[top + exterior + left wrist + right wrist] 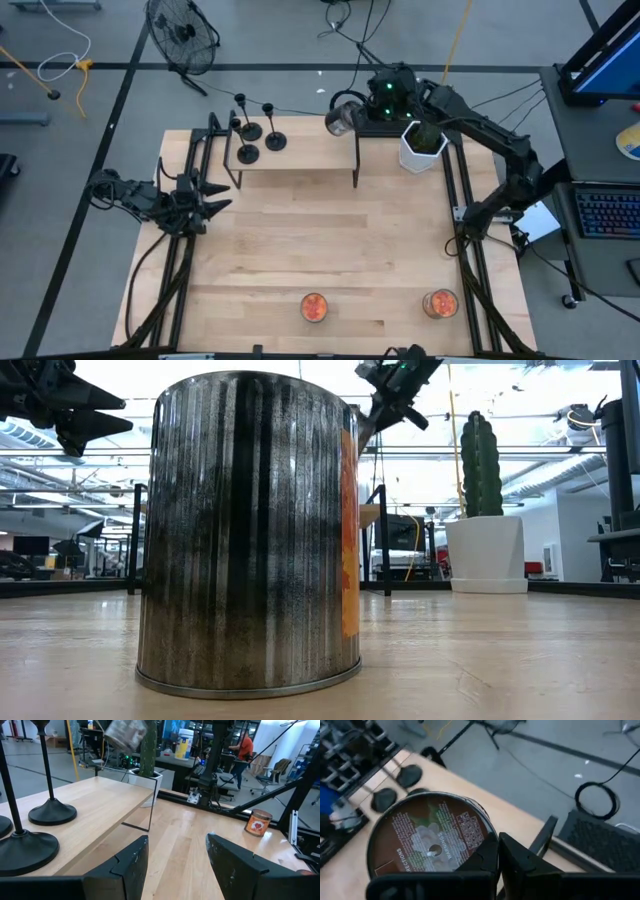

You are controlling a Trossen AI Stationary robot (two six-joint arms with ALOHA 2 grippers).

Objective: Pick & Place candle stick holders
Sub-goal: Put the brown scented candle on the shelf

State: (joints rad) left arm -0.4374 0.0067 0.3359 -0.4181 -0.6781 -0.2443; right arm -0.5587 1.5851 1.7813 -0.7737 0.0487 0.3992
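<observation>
Pincers apart: right one clamps a glass jar at the riser shelf, left one waits spread

Right pincer (345, 118) is pressed tight on the rim of a silvery clear glass jar (338, 121), holding it up at the right end of the low riser shelf (300, 152), which stands along the far edge of the tabletop (320, 250). In the right wrist view the fingers (510, 857) meet at the jar's edge, and the jar's round label faces the camera.

On the left end of that shelf stand the three black candle stick holders (257, 136), close together, each upright on its disc base, well apart from the held jar. The left wrist view shows two of the bases and stems close by.

Just right of the shelf, near the far right corner, stands a white pot with a cactus (422, 145).

Left pincer (205, 205) hangs at the tabletop's left edge, its fingers (132, 865) spread with nothing between them, aimed along the shelf.

Two orange-filled glass jars stand near the front edge: one (314, 307) about midway along it, the other (440, 303) toward the front right corner. The low view is largely filled by the ribbed side of one such jar.
</observation>
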